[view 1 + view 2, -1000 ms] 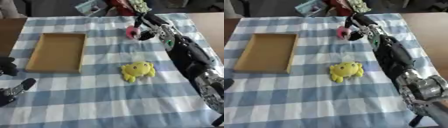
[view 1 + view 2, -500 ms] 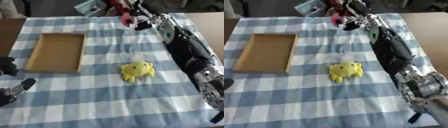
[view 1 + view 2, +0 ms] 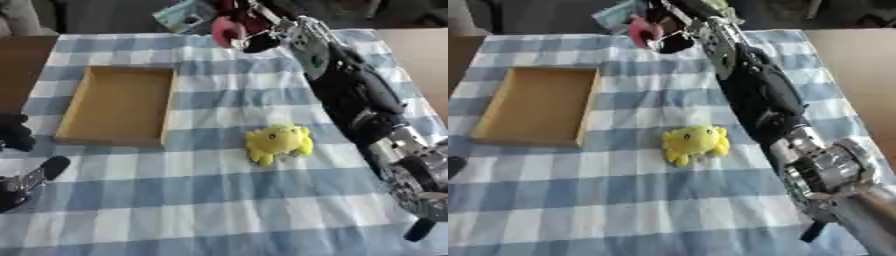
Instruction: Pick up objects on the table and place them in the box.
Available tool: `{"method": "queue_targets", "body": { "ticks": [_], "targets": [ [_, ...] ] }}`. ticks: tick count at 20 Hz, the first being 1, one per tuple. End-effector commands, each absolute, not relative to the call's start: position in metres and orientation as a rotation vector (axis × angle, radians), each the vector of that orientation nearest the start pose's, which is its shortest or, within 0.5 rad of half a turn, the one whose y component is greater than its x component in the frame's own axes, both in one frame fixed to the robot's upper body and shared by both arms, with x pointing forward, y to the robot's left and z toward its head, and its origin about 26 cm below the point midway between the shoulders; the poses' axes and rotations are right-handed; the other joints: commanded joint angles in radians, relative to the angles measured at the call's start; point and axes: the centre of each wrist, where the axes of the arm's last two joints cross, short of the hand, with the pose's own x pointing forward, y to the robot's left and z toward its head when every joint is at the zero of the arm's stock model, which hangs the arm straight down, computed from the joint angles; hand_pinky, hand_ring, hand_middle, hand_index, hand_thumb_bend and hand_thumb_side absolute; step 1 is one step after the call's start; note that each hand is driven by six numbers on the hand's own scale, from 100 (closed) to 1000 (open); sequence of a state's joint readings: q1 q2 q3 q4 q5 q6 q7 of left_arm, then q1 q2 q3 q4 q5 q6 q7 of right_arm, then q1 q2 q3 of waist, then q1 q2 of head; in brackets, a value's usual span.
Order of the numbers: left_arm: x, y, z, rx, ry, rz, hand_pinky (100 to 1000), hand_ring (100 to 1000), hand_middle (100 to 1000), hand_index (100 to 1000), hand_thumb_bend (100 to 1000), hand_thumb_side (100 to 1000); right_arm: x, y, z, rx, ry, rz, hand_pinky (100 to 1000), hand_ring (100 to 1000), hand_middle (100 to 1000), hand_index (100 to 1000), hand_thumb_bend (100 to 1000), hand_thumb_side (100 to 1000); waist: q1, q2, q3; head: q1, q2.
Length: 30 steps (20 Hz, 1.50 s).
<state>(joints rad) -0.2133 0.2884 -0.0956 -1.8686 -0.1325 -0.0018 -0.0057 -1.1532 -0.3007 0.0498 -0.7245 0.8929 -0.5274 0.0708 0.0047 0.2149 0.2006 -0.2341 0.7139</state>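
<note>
The right hand [image 3: 262, 35] curls around a pink object [image 3: 224, 29] up past the box's [image 3: 118, 105] far right corner, so the box lies down-left of it (left hand [image 3: 26, 182] idle, fingers relaxed).

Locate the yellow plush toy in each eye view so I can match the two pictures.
Left eye view: the yellow plush toy lies right of centre on the checked cloth, right of the box's near right corner.
Right eye view: the same toy sits near the centre, again right of that corner.
Shared landmark: the shallow cardboard box, open and at the left in both views.
</note>
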Motion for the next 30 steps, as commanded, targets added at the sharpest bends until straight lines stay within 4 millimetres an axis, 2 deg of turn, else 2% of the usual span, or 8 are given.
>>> {"method": "queue_targets", "body": {
  "ticks": [1, 11, 12, 13, 22, 26, 30],
  "targets": [
    [0.307, 0.244, 0.145, 0.199, -2.080, -0.486, 550, 533, 508, 680, 796, 296, 0.508, -0.197, 0.248, -0.746, -2.105, 1.464, 732, 660, 507, 536, 200, 187, 0.003, -0.020, 0.006, -0.010, -0.009],
    [0.308, 0.239, 0.148, 0.173, -2.094, -0.490, 549, 532, 507, 679, 796, 297, 0.501, -0.141, 0.226, -0.574, -2.128, 1.644, 734, 664, 514, 544, 209, 209, 0.005, -0.015, 0.029, -0.029, -0.010],
    [0.308, 0.238, 0.148, 0.171, -2.095, -0.491, 549, 532, 507, 679, 796, 297, 0.500, -0.138, 0.223, -0.561, -2.123, 1.656, 734, 664, 514, 545, 244, 205, 0.005, -0.014, 0.032, -0.031, -0.010],
    [0.308, 0.238, 0.148, 0.169, -2.097, -0.491, 549, 532, 507, 679, 796, 297, 0.499, -0.135, 0.220, -0.550, -2.118, 1.670, 734, 664, 515, 545, 214, 215, 0.004, -0.014, 0.035, -0.032, -0.011],
    [0.309, 0.235, 0.151, 0.160, -2.108, -0.491, 548, 531, 506, 679, 796, 297, 0.495, -0.121, 0.187, -0.480, -2.048, 1.747, 732, 666, 529, 559, 245, 262, 0.003, -0.009, 0.049, -0.035, -0.013],
    [0.309, 0.234, 0.152, 0.156, -2.111, -0.492, 548, 531, 506, 678, 796, 297, 0.493, -0.115, 0.181, -0.464, -2.051, 1.758, 732, 668, 552, 585, 358, 354, 0.003, -0.007, 0.054, -0.037, -0.014],
    [0.310, 0.234, 0.152, 0.155, -2.111, -0.492, 548, 530, 505, 678, 796, 297, 0.492, -0.113, 0.178, -0.467, -2.059, 1.764, 736, 689, 636, 675, 522, 445, 0.001, -0.008, 0.055, -0.037, -0.016]
  ]
}}
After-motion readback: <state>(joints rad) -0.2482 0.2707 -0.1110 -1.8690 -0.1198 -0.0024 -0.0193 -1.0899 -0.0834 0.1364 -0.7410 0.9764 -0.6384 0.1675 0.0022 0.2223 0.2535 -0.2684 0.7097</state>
